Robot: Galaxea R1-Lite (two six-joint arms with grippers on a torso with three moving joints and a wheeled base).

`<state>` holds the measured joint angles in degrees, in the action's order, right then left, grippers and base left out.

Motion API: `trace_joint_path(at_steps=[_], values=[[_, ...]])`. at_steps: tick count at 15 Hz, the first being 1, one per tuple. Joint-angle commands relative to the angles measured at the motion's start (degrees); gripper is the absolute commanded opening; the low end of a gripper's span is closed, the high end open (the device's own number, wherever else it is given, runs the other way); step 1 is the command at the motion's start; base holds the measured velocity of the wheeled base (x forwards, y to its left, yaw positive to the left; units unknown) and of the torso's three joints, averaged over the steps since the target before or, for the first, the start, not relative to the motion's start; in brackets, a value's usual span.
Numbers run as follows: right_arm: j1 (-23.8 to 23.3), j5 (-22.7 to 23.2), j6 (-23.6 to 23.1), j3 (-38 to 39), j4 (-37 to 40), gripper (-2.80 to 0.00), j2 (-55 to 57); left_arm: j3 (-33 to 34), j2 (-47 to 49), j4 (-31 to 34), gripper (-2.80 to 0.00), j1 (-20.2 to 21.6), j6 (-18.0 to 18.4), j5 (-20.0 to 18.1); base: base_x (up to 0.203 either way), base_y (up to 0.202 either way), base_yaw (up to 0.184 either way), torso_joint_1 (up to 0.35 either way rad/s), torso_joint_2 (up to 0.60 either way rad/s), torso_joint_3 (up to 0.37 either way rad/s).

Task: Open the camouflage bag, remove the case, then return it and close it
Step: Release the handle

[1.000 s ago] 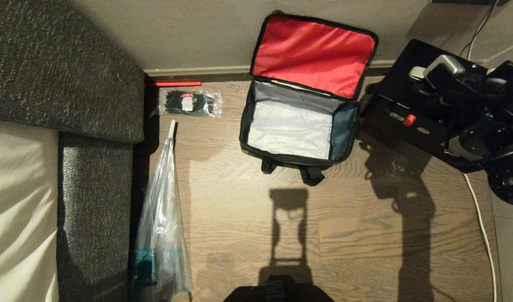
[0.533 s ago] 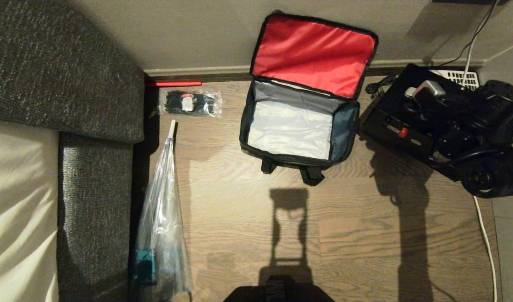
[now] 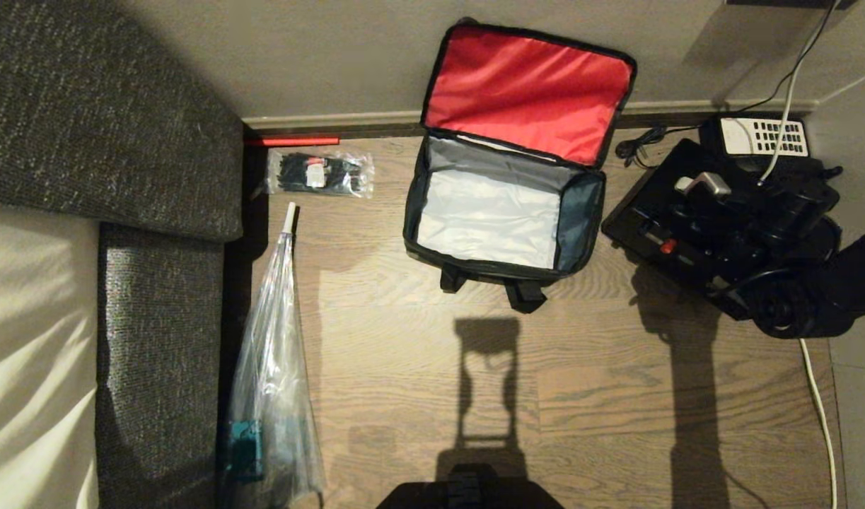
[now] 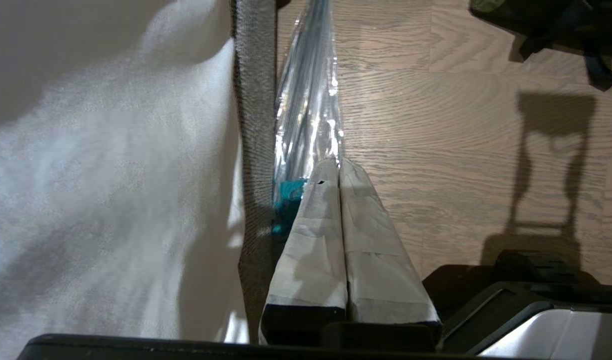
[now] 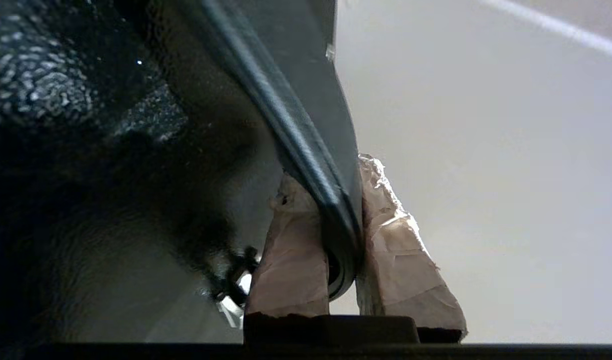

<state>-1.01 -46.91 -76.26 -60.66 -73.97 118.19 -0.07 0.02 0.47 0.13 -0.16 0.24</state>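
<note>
Item: case (image 3: 680, 226), black, gripped by its handle in right end effector (image 5: 343, 225), beside open, empty camouflage bag (image 3: 503, 212) on floor (image 3: 418, 367). Left end effector (image 4: 338, 167) pinched closed, idle. Handling: set down level, clear of telephone (image 3: 761, 136), before releasing

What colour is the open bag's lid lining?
Red, on the camouflage bag; its lid lining shows best in the head view.
</note>
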Motion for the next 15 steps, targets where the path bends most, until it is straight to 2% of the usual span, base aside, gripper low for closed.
trace_joint_path(at_steps=[1,2,4,8,13,14,15], values=[[0.05,0.28,-0.75,-0.58,0.20,-2.80,3.12,-0.01,-0.02,0.06,-2.80,0.04,-0.01,0.02,0.000,0.000,0.000,0.000,0.00,0.000],[0.07,0.56,-0.38,0.26,1.00,0.00,3.90,-0.01,-0.02,0.06,-2.80,0.04,-0.01,0.02,0.000,0.000,0.000,0.000,0.00,0.000],[0.37,0.91,2.28,1.34,3.46,0.00,4.68,-0.01,-0.02,0.06,-2.80,0.04,-0.03,0.02,0.000,0.000,0.000,0.000,0.00,0.000],[3.46,3.56,5.36,9.12,6.24,0.00,3.89,-0.01,-0.02,0.06,-2.80,0.04,-0.01,0.02,0.000,0.000,0.000,0.000,0.00,0.000],[8.96,3.79,11.82,15.83,13.96,0.00,-8.03,-0.01,-0.02,0.06,-2.80,0.04,-0.10,0.02,0.000,0.000,0.000,0.000,0.00,0.000],[9.22,3.81,12.51,16.17,15.80,-2.80,-10.80,-0.01,-0.02,0.06,-2.80,0.04,-0.01,0.02,0.000,0.000,0.000,0.000,0.00,0.000],[9.38,3.88,13.34,16.46,18.23,-2.80,-13.90,-0.01,-0.02,0.06,-2.80,0.04,-0.10,0.02,0.000,0.000,0.000,0.000,0.00,0.000]])
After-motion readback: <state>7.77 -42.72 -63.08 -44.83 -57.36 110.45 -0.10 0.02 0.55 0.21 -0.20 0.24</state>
